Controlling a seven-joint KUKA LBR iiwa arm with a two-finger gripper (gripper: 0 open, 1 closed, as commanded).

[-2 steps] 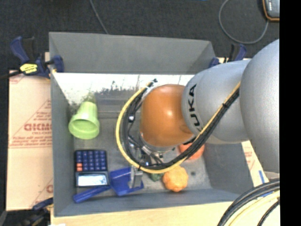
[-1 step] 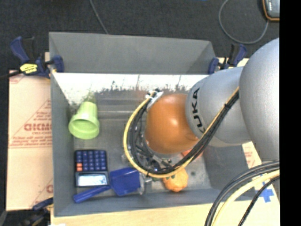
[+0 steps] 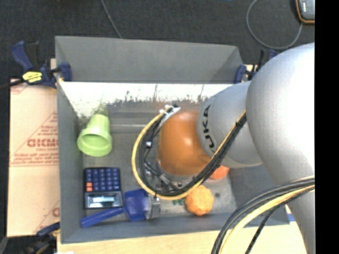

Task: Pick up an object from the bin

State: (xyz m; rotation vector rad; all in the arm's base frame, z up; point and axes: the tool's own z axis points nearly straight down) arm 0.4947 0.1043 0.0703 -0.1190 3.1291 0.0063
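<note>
At about 6 o'clock in the bin (image 3: pixel 148 62), close to the near wall, the gripper (image 3: pixel 154 197) hangs just over the bowl end of a blue scoop (image 3: pixel 133 205). The scoop lies flat. Its long axis runs roughly from 3 to 8 o'clock, with the wide bowl toward the gripper and the thin handle pointing to the bin's lower left corner. The bowl's right edge disappears under the gripper's dark body, so I cannot tell whether the two touch, and I cannot tell whether the gripper is open or closed.

Directly above the gripper, the wrist's orange cover (image 3: pixel 180 142) and a loop of yellow and black cables (image 3: pixel 139 157) hide the middle of the bin floor.

Just beside the scoop's handle, at 8 o'clock, a dark blue calculator (image 3: pixel 103 187) lies face up with its display toward the near wall. At 5 o'clock, near the gripper, sits a knobbly orange ball (image 3: pixel 199 200). A second orange thing (image 3: pixel 220 172) at 4 o'clock is mostly covered by the arm (image 3: pixel 275 120), and its shape cannot be made out. Well apart from these, at 9 o'clock, a green cup (image 3: pixel 95 136) lies on its side with its mouth turned toward 6 o'clock.
</note>
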